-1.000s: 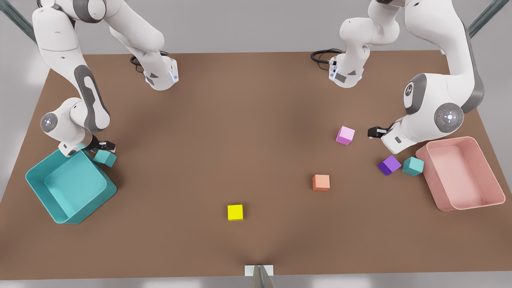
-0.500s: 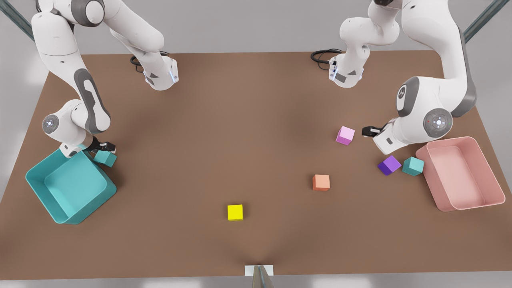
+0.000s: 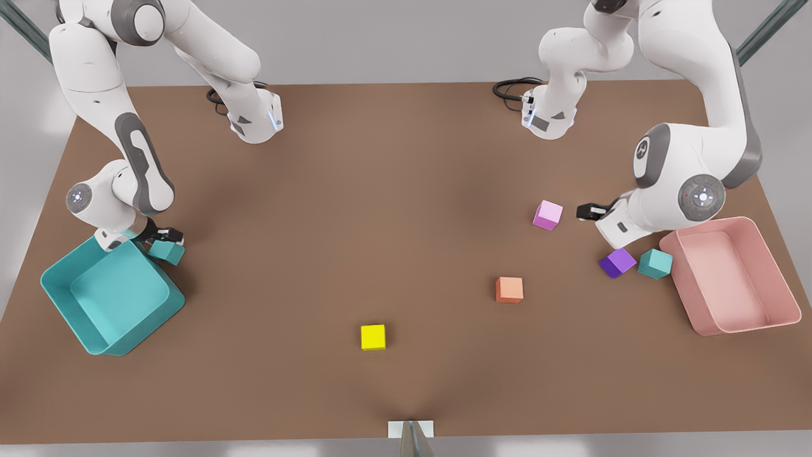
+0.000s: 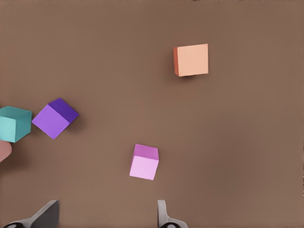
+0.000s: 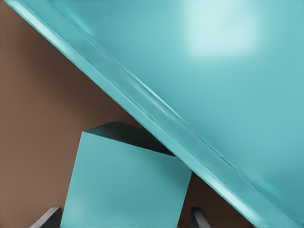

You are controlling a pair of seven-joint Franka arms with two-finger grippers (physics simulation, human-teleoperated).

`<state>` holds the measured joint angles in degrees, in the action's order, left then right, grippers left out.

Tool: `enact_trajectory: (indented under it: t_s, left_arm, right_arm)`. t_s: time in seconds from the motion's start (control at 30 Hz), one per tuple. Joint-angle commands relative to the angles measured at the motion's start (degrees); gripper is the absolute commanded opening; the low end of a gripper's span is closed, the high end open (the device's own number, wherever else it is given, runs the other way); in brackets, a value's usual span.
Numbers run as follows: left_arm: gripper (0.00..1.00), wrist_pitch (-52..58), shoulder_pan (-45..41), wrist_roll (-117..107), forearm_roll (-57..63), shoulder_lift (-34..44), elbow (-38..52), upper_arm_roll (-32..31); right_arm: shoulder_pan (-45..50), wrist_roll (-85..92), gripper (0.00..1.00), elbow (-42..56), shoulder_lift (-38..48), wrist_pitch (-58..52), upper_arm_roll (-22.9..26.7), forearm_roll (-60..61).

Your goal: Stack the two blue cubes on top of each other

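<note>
Beside the teal bin (image 3: 95, 317), the right claw (image 3: 166, 240) straddles one blue cube (image 3: 168, 252), fingers apart — left claw (image 3: 587, 211) also spread.

The right gripper (image 3: 166, 237) hangs low on a bent arm, jaws spread wide, while the left gripper (image 3: 587, 211) hovers on a folded arm, jaws likewise apart.

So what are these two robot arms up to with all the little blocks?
They are meant to stack two teal cubes. The right gripper is down over one teal cube beside the teal bin, a finger on each side, the cube not yet lifted. The left gripper hovers open near the pink cube. The other teal cube sits between the purple cube and the pink bin.
</note>
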<state>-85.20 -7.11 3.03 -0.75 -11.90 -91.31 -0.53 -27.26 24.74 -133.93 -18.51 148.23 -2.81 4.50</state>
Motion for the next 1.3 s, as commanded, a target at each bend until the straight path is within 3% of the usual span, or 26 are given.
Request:
enact_trajectory:
  t_s: [0.0,0.4,1.27]
  left_arm:
    - [1.00,-0.15,-0.45,-0.13,-0.30,-0.67,1.74,0.00]
    - [1.00,0.91,-1.24,-0.04,0.22,-5.33,7.28,0.09]
    - [1.00,0.91,-1.24,-0.04,0.31,-5.41,7.46,0.17]
  right_arm:
    - [0.01,0.65,1.00,0.07,-0.04,0.13,0.00,1.74]
    - [-0.43,0.83,1.00,-0.54,-0.39,-0.13,-0.09,3.32]
    - [0.36,0.92,1.00,1.30,-3.03,1.54,-1.94,8.51]
